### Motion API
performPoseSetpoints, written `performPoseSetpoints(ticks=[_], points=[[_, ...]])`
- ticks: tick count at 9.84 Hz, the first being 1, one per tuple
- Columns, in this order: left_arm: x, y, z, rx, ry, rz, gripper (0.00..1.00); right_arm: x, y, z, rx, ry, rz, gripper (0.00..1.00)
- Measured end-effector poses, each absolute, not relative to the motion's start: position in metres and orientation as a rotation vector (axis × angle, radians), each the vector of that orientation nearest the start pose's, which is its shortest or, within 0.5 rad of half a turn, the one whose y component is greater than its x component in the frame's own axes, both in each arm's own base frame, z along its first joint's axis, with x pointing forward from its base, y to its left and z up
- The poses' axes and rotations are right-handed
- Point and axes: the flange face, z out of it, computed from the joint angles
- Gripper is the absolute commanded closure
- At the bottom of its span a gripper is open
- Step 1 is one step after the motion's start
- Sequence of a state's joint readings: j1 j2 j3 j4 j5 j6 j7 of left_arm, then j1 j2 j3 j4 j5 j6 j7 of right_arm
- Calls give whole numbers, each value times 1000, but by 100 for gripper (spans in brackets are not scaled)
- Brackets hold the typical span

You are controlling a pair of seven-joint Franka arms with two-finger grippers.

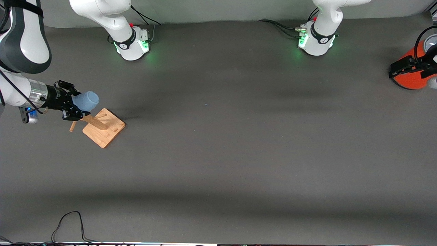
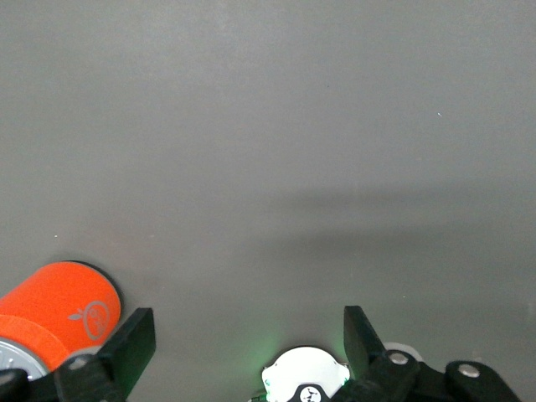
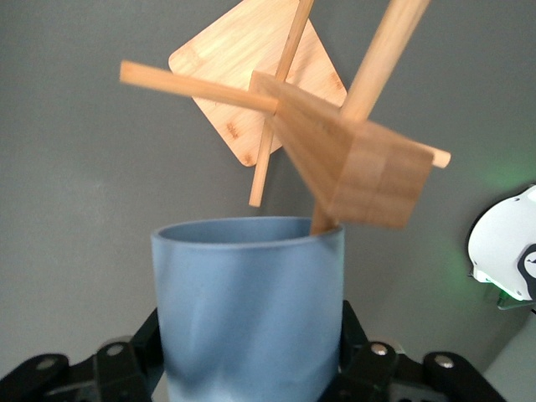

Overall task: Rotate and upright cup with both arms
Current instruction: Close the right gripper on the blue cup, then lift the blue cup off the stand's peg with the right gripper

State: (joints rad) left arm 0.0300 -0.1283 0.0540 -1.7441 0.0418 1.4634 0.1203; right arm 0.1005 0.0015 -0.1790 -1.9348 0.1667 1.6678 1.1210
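Observation:
The light-blue cup (image 1: 87, 100) lies on its side in my right gripper (image 1: 78, 103), which is shut on it just above the wooden peg stand (image 1: 106, 131) at the right arm's end of the table. In the right wrist view the cup (image 3: 249, 306) fills the space between the black fingers (image 3: 356, 339), and its free end is close to the stand's post (image 3: 356, 167) and pegs. My left gripper (image 1: 396, 71) is open and empty at the left arm's end of the table, beside the orange cylinder (image 1: 411, 80). Its fingers (image 2: 134, 345) stand wide apart over bare mat.
The orange cylinder with grey lid (image 2: 59, 310) lies next to my left gripper. The two green-lit arm bases (image 1: 134, 46) (image 1: 315, 42) stand along the table's edge farthest from the front camera. A black cable (image 1: 68, 223) loops at the edge nearest it.

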Motion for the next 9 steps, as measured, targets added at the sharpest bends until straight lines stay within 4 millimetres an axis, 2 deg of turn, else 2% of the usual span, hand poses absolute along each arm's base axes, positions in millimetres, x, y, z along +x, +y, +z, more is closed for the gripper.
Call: performPoseSetpoints(ticks=[3, 6, 9], points=[[497, 49, 603, -3110, 56, 242, 0, 529, -14, 474, -2502, 1765, 522, 47], [497, 49, 603, -3109, 56, 242, 0, 531, 10, 498, -2524, 1694, 537, 47], [497, 51, 603, -3110, 48, 242, 0, 532, 22, 514, -2540, 1656, 541, 47]])
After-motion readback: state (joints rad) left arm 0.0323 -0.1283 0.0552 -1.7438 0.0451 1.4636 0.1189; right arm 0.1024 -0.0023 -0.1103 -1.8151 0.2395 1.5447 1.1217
